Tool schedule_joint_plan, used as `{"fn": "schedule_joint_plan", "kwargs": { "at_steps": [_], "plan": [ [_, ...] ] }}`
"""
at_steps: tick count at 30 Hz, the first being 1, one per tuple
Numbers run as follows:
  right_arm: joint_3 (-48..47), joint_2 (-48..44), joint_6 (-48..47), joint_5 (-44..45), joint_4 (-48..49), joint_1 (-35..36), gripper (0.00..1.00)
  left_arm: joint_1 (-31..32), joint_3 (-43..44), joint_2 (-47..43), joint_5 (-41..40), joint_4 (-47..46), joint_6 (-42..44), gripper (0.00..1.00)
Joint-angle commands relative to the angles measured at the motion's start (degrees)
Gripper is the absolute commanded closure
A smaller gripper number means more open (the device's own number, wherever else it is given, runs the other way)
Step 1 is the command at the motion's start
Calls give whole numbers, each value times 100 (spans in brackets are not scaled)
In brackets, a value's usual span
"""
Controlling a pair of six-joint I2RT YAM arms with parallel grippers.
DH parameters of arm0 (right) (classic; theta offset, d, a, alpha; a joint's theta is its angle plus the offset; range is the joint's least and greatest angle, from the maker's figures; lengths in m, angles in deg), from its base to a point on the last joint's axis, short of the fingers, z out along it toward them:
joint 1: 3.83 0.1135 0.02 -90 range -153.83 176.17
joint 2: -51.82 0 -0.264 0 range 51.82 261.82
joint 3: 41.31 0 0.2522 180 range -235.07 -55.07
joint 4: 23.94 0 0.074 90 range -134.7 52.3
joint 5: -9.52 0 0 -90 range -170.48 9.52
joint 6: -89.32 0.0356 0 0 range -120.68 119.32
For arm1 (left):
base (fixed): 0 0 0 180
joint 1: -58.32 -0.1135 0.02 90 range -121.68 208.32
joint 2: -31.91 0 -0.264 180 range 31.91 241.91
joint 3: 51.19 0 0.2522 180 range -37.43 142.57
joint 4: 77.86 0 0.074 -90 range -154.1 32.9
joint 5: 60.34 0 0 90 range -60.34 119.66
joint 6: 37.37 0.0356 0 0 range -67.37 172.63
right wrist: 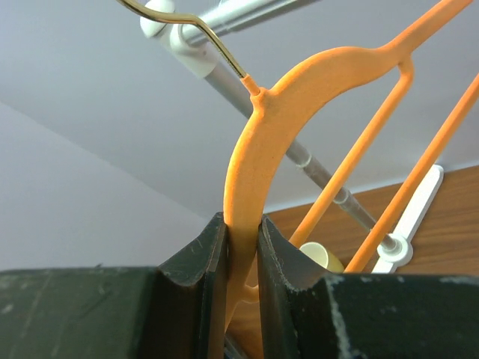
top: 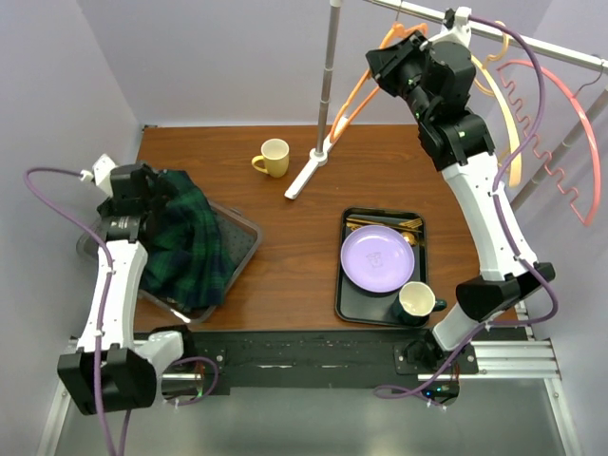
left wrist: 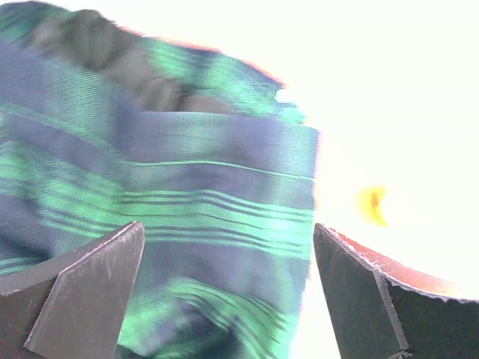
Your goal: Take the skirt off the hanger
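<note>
While the skirt (top: 185,237) lies heaped on the grey tray (top: 249,229) at the left, off the hanger (right wrist: 243,164), it looks soft, light and floppy, and a bunched fold seems the best hold. The left gripper (left wrist: 228,232) hangs at it, jaws wide, clamping nothing. The right gripper (right wrist: 241,224) pinches the hanger under the rail (top: 556,47). The yellow mug (top: 273,157) and plate (top: 377,258) sit well apart.

Skirt (top: 185,242) was woven cloth, green-navy plaid, matt, softly creased. Orange hanger (right wrist: 299,78) was matt plastic, faintly grainy; its hook (right wrist: 224,51) was glossy brass-toned wire. Table (top: 285,247) looked like smooth brown wood, low sheen. Plate (top: 377,258), at 4 o'clock, was glossy lilac. Rail (top: 551,47) was pale metal.
</note>
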Motion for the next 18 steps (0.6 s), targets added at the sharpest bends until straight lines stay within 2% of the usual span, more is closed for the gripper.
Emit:
{"fn": "schedule_joint_plan", "kwargs": {
  "at_steps": [1, 5, 7, 11, 13, 14, 16, 17, 18],
  "plan": [
    [-205, 207, 343, 338, 301, -90, 100, 622, 543, -190, -630, 200, 352, 0],
    [-21, 207, 484, 374, 327, -125, 100, 702, 526, -602, -744, 60, 572, 0],
    [50, 250, 563, 225, 354, -195, 100, 693, 386, -840, -595, -360, 642, 0],
    [50, 312, 704, 154, 257, -266, 100, 702, 60, -1280, 553, -793, 511, 0],
    [67, 277, 722, 110, 213, -301, 91, 702, 86, -1368, 828, -793, 511, 0],
    [76, 234, 713, 101, 196, -319, 79, 693, 104, -1394, 960, -802, 563, 0],
    [181, 128, 678, 75, 169, -345, 69, 693, 130, -1465, 1005, -794, 633, 0],
    [242, -29, 643, 40, 195, -354, 57, 702, 156, -1517, 1022, -785, 695, 0],
    [374, -118, 564, -13, 195, -363, 49, 693, 174, -1535, 1049, -767, 687, 0]
  ]
}}
